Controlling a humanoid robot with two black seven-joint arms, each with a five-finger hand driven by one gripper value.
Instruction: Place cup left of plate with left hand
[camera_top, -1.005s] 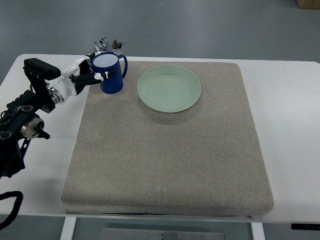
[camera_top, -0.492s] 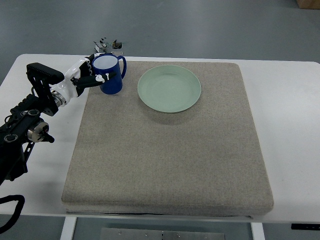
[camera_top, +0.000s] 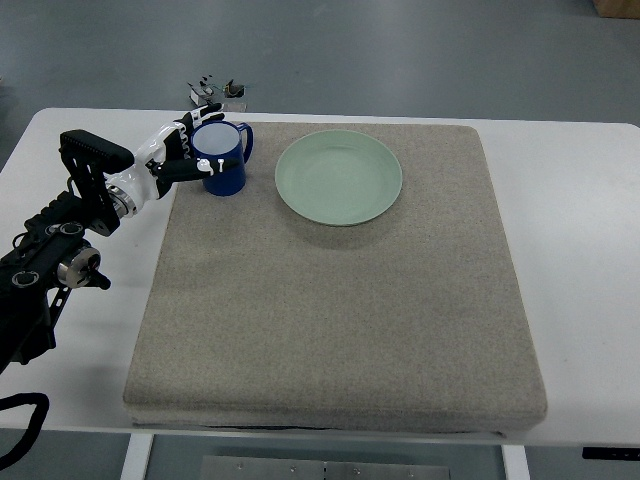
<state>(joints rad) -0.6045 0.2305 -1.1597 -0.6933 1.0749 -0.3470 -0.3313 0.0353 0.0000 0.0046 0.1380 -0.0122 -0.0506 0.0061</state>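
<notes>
Here the left hand (camera_top: 185, 155) is open around the cup (camera_top: 222, 160).

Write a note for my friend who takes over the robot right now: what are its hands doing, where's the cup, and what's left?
Left hand: its fingers are open around the blue ceramic cup from the cup's left side.
Right hand: not in view.
The blue ceramic cup stands upright on the grey felt mat, near its far left corner, handle toward the round pale green plate. Cup and plate are apart, with the cup left of the plate.
Done: the cup looks to be at its spot.
Left: draw the left hand away without tipping the cup.
</notes>
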